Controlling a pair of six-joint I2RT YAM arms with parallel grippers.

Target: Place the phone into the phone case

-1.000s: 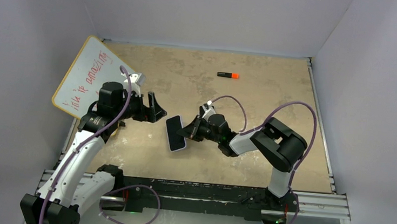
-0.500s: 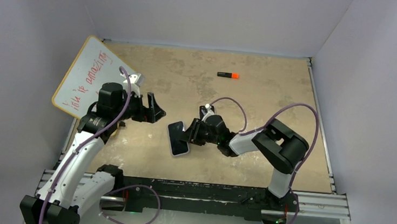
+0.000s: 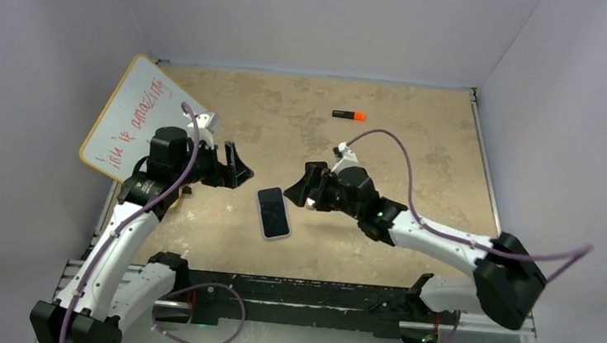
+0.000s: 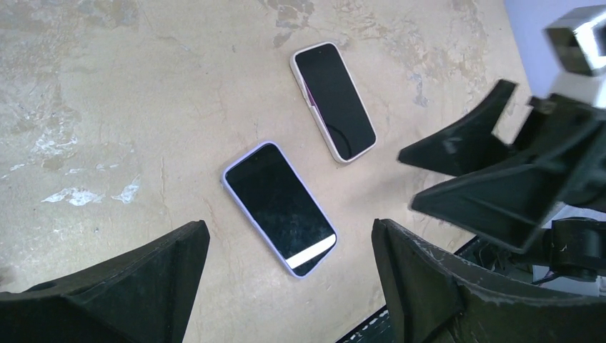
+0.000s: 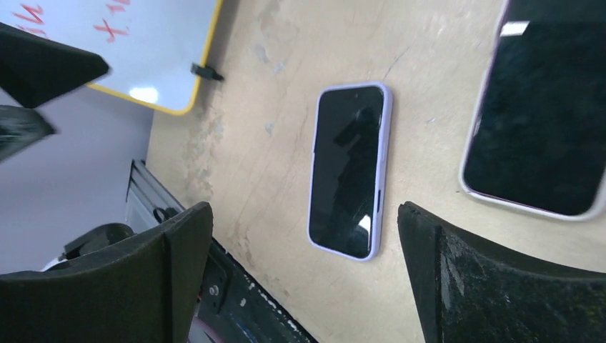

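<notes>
At far left, a yellow-framed whiteboard (image 3: pixel 135 115) with red writing, at the back-left corner of the tan desk (image 3: pixel 418 148). Next, the left tool (image 3: pixel 242 168), raised off the surface, fingers spread wide with nothing between them, pointed toward the middle. Just right of it, flat on the desk and screen up, the lilac-cased phone (image 3: pixel 273 213), touched by neither tool. Near that, clear only in the wrist views, a second phone (image 4: pixel 334 101) with a pale rim, also screen up, apart from the first. Then the right tool (image 3: pixel 299 184), fully open and empty, hovering near both phones. Farther back, a black marker (image 3: pixel 348 115) with an orange cap.
</notes>
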